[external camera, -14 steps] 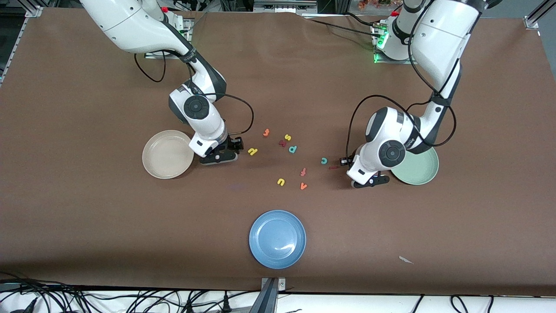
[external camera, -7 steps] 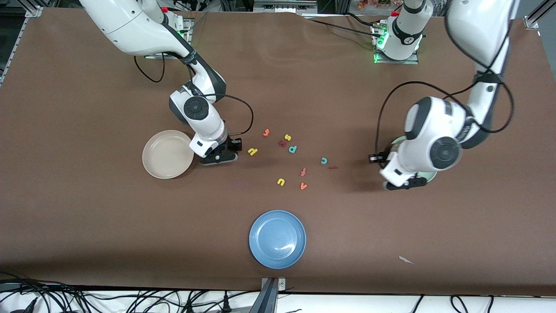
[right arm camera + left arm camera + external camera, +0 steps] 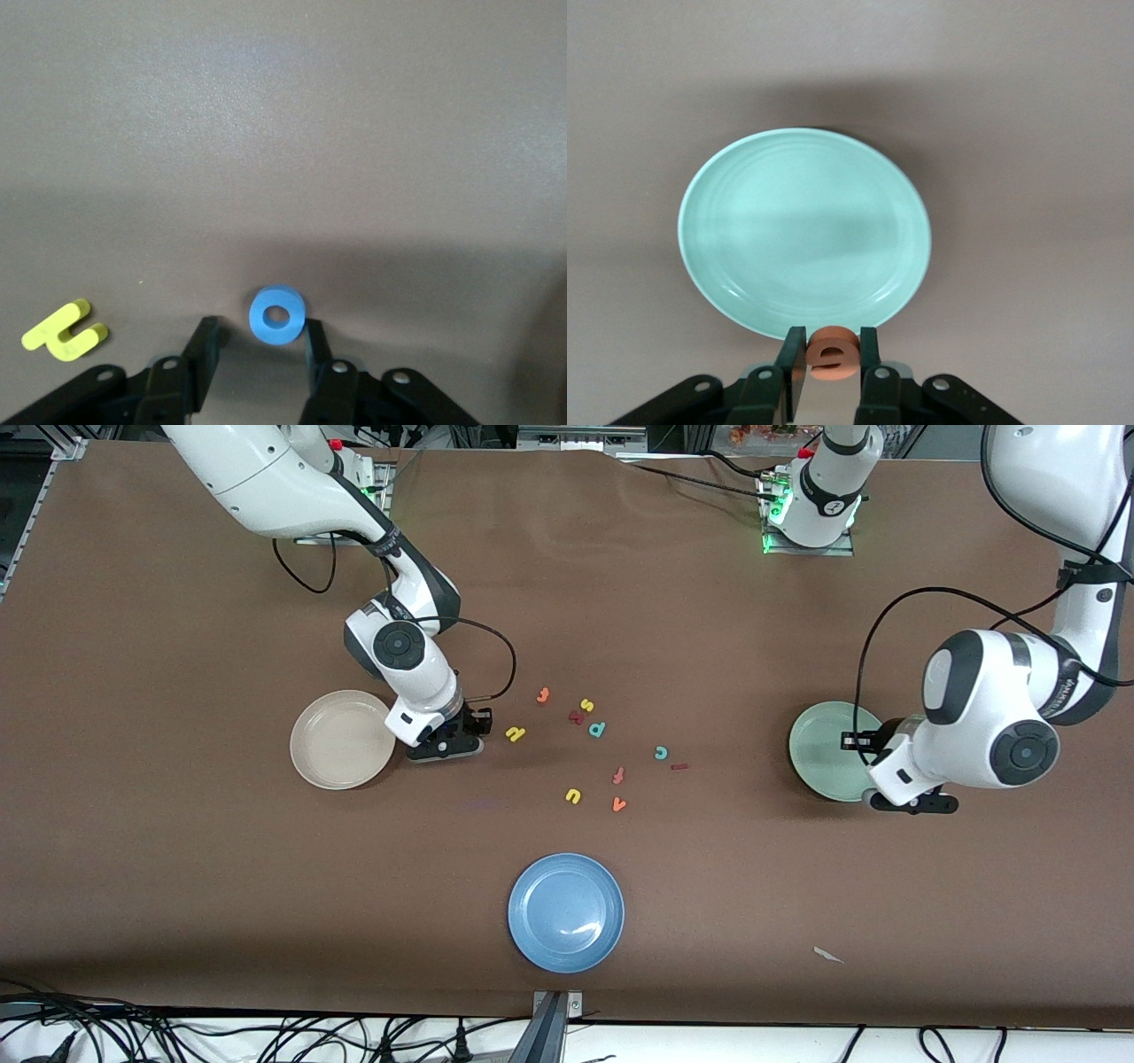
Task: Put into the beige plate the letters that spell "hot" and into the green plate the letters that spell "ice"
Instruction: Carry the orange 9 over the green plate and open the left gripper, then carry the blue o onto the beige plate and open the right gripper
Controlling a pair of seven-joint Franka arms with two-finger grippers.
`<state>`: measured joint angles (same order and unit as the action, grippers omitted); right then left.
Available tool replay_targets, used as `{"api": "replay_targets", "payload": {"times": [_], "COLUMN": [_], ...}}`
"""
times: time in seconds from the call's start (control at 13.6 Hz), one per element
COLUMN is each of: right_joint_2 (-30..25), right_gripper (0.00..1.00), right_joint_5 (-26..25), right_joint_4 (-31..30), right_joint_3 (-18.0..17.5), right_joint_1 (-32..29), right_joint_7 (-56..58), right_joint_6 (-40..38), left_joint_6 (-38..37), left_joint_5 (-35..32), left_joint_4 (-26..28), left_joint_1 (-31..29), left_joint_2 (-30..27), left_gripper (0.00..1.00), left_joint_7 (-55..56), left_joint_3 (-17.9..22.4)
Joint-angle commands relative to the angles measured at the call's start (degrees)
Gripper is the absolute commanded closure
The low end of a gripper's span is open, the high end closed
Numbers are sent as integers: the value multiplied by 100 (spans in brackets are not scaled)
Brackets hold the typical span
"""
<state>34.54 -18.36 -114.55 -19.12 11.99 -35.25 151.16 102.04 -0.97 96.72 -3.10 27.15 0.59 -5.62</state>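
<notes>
I have the left gripper (image 3: 832,335) pinching the orange "e" (image 3: 833,352) between its fingers. It hangs in the air over the rim of the green plate (image 3: 744,221), low in the middle of the left wrist view. In the front view that plate (image 3: 819,748) sits at mid-height toward the left arm's end of the table.

The right gripper (image 3: 261,323) is down at the table just beside the beige plate (image 3: 337,740). Its fingers are spread to either side of the blue "o" (image 3: 277,313), which lies flat on the table, bottom centre of the right wrist view. One finger sits close against the ring and the other stands clear of it. A yellow arch-shaped letter (image 3: 64,331) lies near. The teal "c" (image 3: 660,753) and dark red "i" (image 3: 679,766) lie just beside each other on the table, mid-frame.
</notes>
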Motion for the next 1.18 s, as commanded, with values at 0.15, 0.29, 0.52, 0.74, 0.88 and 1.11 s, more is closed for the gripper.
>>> {"api": "replay_targets", "payload": {"times": [0.15, 0.29, 0.52, 0.74, 0.88, 1.11], "right_joint_2": [0, 0, -53, -350, -710, -1177], "right_gripper": [63, 75, 85, 85, 85, 85], "right_joint_5": [-115, -124, -115, -124, -98, -36], "right_joint_4": [-58, -58, -58, -58, -41, -49], "right_joint_3": [75, 75, 75, 180, 233, 277], "right_joint_1": [76, 76, 76, 76, 58, -195], "right_joint_7": [-131, -131, -114, 44, 281, 965], "right_joint_6": [124, 124, 98, -95, -637, -1167], "left_joint_6": [140, 219, 403, 501, 501, 431], "left_joint_5": [-369, -369, -360, -360, -360, -360], "left_joint_4": [31, 40, 40, 48, 40, -13], "left_joint_1": [-199, -243, -287, -357, -357, -331], "left_joint_2": [553, 703, 887, 1046, 1046, 898], "left_gripper": [90, 88, 86, 79, 50, 1], "left_joint_7": [-270, -270, -270, -270, -270, -261], "left_joint_3": [-45, -53, -53, -53, -53, -80]}}
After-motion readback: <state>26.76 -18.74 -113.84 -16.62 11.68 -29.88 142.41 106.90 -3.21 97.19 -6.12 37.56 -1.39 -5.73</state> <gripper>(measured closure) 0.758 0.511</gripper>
